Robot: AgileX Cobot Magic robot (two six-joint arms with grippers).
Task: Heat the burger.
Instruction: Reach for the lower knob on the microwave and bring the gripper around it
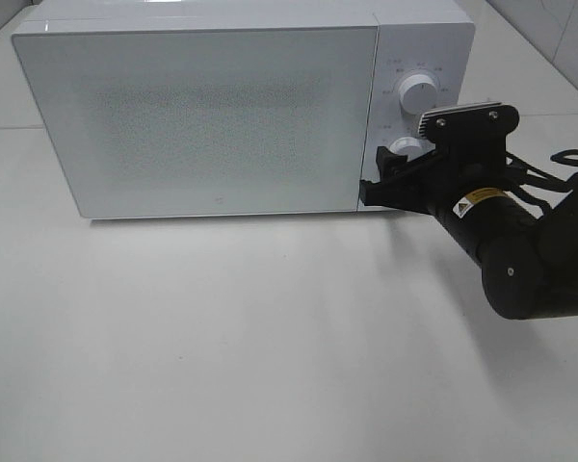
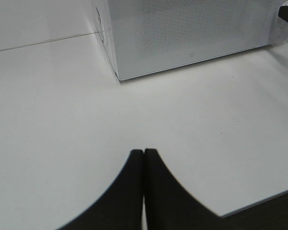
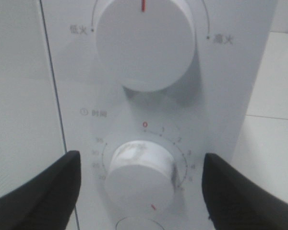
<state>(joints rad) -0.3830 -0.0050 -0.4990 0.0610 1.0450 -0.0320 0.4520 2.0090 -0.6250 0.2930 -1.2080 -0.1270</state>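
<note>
**Right pincer** (image 3: 141, 165): open, its two black fingers standing wide on either side of the timer knob (image 3: 140, 182) with a gap visible on each side. It grips nothing.

**Timer knob:** lower dial of the control panel, white and scuffed on the face. Its red pointer mark (image 3: 153, 207) sits at the bottom of the dial, well away from the red 0 (image 3: 145, 124) at the top. Judgement: the time looks not yet fully set.

**Power dial** (image 3: 144, 43): upper knob, with its red line pointing straight up between the two heat labels.

**Microwave oven** (image 1: 222, 115): white, standing towards the far edge of the counter (image 1: 222, 337). Its door (image 1: 202, 120) is shut flush, and the speckled window shows nothing of the inside.

**Left pincer** (image 2: 144, 158): closed on nothing, fingers pressed together. It hangs over bare counter, well apart from the oven's front left corner.

**Burger:** not visible in any view, neither on the counter nor in either pincer. Judgement: it most likely lies inside the oven behind the shut door, though the frames cannot confirm this.

**Progress (judgement):** loading and shutting the door appear done. What remains is closing the right pincer on the timer knob, letting go, drawing it clear of the panel and letting the heating run. Nothing shows whether the oven is running.
</note>
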